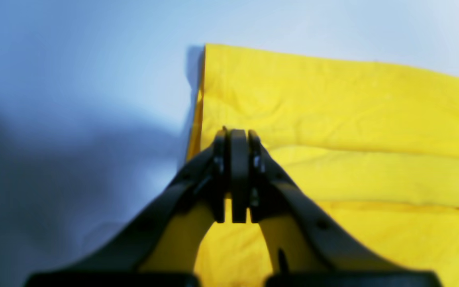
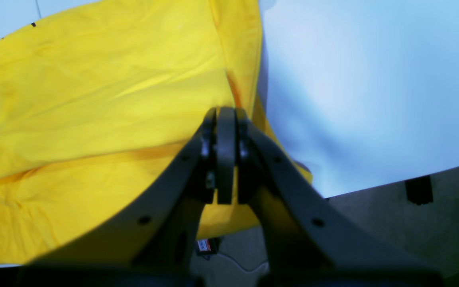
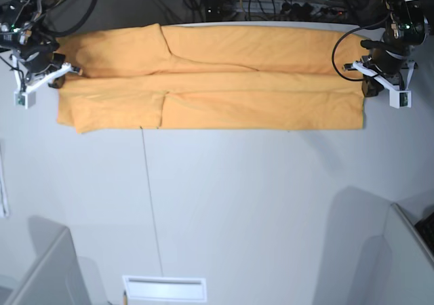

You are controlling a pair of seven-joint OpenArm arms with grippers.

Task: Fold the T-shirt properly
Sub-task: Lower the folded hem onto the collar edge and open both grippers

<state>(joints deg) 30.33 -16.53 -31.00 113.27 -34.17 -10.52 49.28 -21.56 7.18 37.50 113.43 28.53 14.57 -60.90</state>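
Observation:
The light-orange T-shirt (image 3: pixel 224 88) lies as a long, lengthwise-folded band across the far part of the white table (image 3: pixel 237 203). A fold ridge runs along its middle. My left gripper (image 3: pixel 367 83) is at the shirt's right end. In the left wrist view it (image 1: pixel 237 133) is shut at the edge of the cloth (image 1: pixel 353 119), where the ridge meets the fingertips. My right gripper (image 3: pixel 60 74) is at the shirt's left end. In the right wrist view it (image 2: pixel 225 113) is shut at the hem of the cloth (image 2: pixel 94 99). No neck tag shows.
Cables and equipment (image 3: pixel 271 7) crowd the back edge behind the shirt. The table edge (image 2: pixel 393 185) is close beside my right gripper, with floor below. A white slot (image 3: pixel 164 289) sits at the front edge. Grey panels stand at the front corners (image 3: pixel 41 271) (image 3: pixel 407 251).

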